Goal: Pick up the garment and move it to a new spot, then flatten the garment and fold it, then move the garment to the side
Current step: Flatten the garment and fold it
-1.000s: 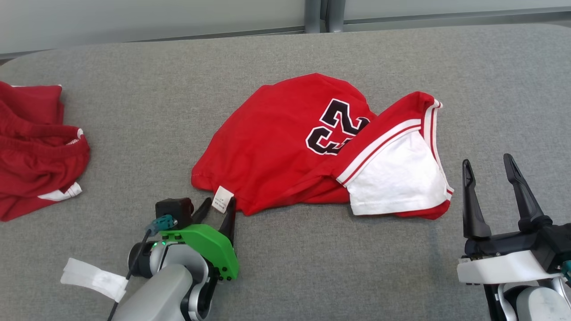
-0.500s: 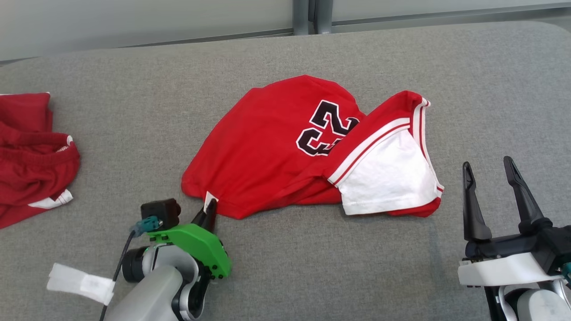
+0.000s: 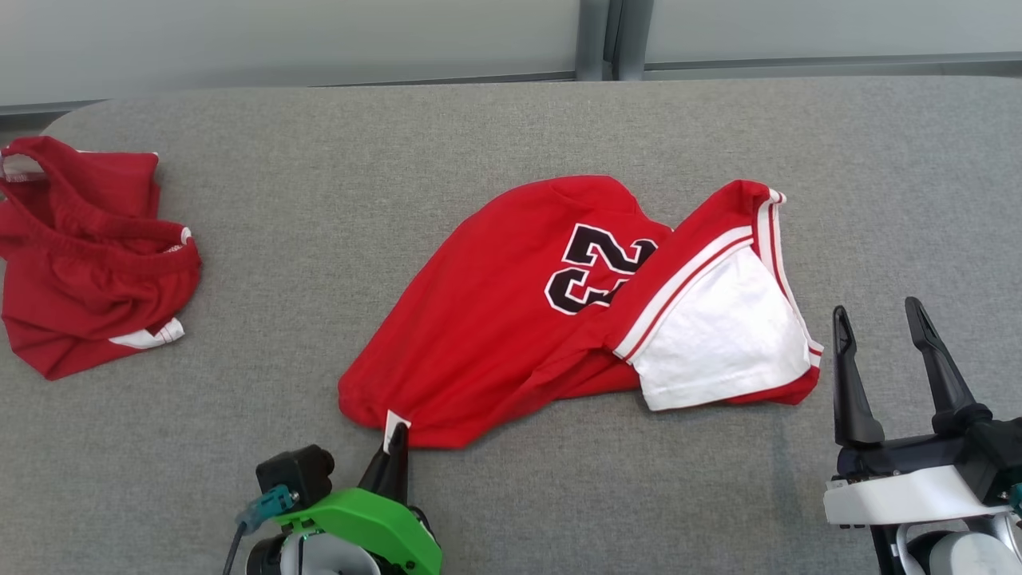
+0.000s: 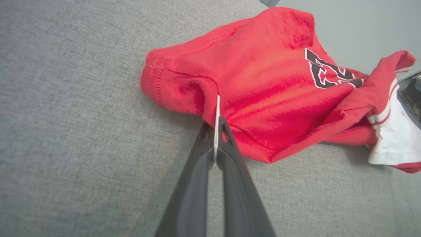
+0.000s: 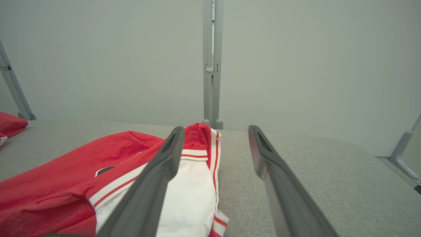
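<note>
At lower left, the left claw (image 3: 396, 435), spread around the white tag (image 3: 390, 421) a second ago, is now pressed together on it, pinching the red garment (image 3: 495, 319) at its hem. The garment lies crumpled mid-frame on the grey desk (image 3: 319, 184), black "23" up and a white striped panel on its right. At lower right, the right claw (image 3: 877, 310) stays spread and empty.

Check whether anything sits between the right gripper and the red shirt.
Nothing visible does. Just bare grey surface lies between the open right gripper and the shirt, whose white sleeve is its nearest part.
</note>
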`<state>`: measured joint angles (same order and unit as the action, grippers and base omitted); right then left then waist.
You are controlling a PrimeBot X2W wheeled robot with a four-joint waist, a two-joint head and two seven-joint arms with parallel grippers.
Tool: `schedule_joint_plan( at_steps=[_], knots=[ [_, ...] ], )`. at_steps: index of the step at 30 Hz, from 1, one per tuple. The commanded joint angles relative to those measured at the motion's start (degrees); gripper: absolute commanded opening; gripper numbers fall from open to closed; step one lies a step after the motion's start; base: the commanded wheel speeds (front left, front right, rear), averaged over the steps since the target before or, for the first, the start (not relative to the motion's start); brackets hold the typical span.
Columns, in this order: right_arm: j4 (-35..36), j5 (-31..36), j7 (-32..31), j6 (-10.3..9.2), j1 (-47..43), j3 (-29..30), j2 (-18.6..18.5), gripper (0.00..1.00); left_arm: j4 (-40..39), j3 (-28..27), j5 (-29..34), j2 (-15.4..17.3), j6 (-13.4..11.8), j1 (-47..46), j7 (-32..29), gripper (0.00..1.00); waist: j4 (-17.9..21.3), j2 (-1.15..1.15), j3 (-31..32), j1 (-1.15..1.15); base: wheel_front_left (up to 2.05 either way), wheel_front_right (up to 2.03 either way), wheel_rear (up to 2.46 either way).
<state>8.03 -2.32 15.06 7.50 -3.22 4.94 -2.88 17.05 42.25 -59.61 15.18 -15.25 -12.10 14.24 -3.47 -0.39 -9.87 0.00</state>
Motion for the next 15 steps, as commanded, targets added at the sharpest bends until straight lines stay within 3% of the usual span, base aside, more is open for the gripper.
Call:
schedule_joint_plan(
  at_steps=[1,2,3,4,5,6,7,15],
  knots=[
    [-0.02,0.25,0.17,-0.02,-0.50,0.00,-0.09,1.00,-0.52,0.37,0.66,0.54,-0.60,1.39,-0.41,0.00,-0.08,0.39,0.20,0.00,0.00,0.00,0.00],
    [-0.08,0.30,0.17,-0.02,-0.49,-0.13,-0.08,1.00,-0.69,0.68,0.89,0.72,-0.91,1.55,-0.57,0.10,-0.01,0.39,0.22,0.00,0.00,0.00,0.00],
    [-0.08,0.30,0.17,-0.02,-0.49,-0.13,-0.08,1.00,-0.69,0.68,0.89,0.72,-0.91,1.55,-0.57,0.10,-0.01,0.39,0.22,0.00,0.00,0.00,0.00],
    [-0.20,0.36,0.17,-0.02,-0.40,-0.29,-0.08,1.00,-0.79,0.76,0.86,0.75,-1.01,1.65,-0.63,0.30,0.10,0.39,0.26,0.00,0.00,0.00,0.00],
    [-0.30,0.40,0.17,-0.02,-0.33,-0.46,-0.07,1.00,-0.70,0.82,0.86,0.78,-1.10,1.84,-0.64,0.40,0.25,0.39,0.37,0.00,0.00,0.00,0.00],
    [-0.36,0.50,0.17,-0.02,-0.19,-0.76,-0.09,1.00,-0.35,0.70,1.12,0.98,-1.30,1.88,-0.40,0.89,0.57,0.39,0.43,0.00,0.00,0.00,0.00],
    [-0.35,0.56,0.17,-0.02,-0.15,-0.89,-0.09,1.00,-0.32,0.24,1.07,0.82,-1.32,1.92,-0.22,1.00,0.72,0.39,0.42,0.00,0.00,0.00,0.00],
    [1.31,1.18,0.17,-0.02,-0.36,-0.86,-1.04,1.00,-3.60,-3.48,6.52,2.69,-1.32,2.74,0.99,1.00,1.75,0.39,0.58,0.00,0.00,0.00,0.00]
  ],
)
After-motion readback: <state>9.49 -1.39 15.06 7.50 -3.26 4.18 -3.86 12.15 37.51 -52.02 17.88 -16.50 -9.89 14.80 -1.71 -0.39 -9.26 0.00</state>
